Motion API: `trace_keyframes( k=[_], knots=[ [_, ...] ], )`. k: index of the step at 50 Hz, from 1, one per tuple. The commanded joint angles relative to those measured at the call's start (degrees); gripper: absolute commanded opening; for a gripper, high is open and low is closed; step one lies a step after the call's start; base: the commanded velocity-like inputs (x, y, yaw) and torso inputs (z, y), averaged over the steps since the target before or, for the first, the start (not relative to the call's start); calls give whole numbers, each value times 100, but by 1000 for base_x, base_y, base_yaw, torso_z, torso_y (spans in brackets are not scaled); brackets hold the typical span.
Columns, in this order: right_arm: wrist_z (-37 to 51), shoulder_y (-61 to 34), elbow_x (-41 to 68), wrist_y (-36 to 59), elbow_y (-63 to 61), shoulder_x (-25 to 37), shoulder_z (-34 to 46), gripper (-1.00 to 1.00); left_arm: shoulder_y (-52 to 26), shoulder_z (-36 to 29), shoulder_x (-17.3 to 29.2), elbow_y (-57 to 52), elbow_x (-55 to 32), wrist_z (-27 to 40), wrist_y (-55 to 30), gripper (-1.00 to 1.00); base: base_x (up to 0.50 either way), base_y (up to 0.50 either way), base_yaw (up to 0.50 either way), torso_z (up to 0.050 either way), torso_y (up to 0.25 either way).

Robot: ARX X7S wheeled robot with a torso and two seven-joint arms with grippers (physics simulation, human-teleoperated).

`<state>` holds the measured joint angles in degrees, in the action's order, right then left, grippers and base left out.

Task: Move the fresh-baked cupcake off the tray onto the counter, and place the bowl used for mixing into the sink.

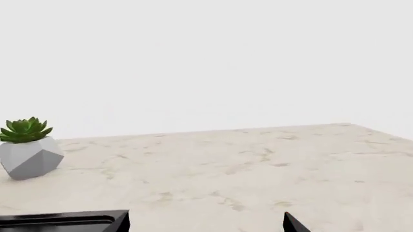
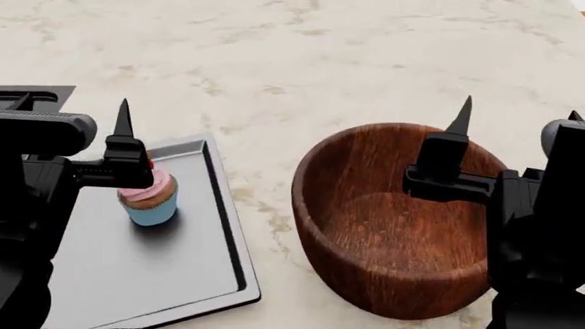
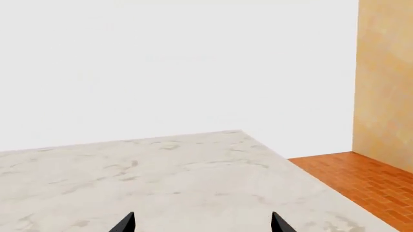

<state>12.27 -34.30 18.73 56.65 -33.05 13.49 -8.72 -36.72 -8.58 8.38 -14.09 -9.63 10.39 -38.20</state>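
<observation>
The cupcake (image 2: 149, 199), pink-frosted in a light blue wrapper, stands on the silver-grey tray (image 2: 174, 274) at the near left of the counter (image 2: 320, 62). My left gripper (image 2: 71, 107) hovers over the tray's far part and is open, one fingertip (image 2: 122, 113) just above the cupcake. The wooden bowl (image 2: 384, 233) sits upright on the counter to the right of the tray. Over its far right rim my right gripper (image 2: 519, 114) is open and empty. Both wrist views show wide-spread fingertips, left gripper (image 1: 206, 224) and right gripper (image 3: 202, 224), above bare counter. The sink is out of view.
A small succulent in a faceted grey pot (image 1: 29, 152) stands farther along the counter. A dark flat corner (image 2: 41, 92) shows behind my left arm; I cannot tell what it is. The counter ends at a brick floor (image 3: 361, 179) on the right, beside an orange wall (image 3: 387, 72).
</observation>
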Motion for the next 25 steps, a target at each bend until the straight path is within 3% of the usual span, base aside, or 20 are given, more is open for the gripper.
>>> trace_keyframes(
  k=[1, 7, 11, 21, 25],
  knots=[
    [25, 79, 61, 21, -1, -8, -46, 100, -2, -36, 31, 8, -29, 55, 18, 100, 445, -332, 0, 0, 0],
    [20, 157, 95, 35, -24, 12, -61, 100, 0, -40, 42, -4, -46, 96, 5, 100, 422, -261, 0, 0, 2],
    [13, 157, 320, 356, -133, -65, -256, 100, -2, -50, 54, -13, -59, 112, 0, 100, 58, 0, 0, 0, 3],
    [85, -392, 1753, 3251, -1242, -257, -2064, 100, -11, -87, 81, -9, -88, 136, 29, 100, 0, 0, 0, 0, 0],
    [2446, -320, 4687, 3321, -801, 429, -2671, 100, -24, -101, 89, 6, -109, 133, 39, 100, 0, 0, 0, 0, 0]
  ],
)
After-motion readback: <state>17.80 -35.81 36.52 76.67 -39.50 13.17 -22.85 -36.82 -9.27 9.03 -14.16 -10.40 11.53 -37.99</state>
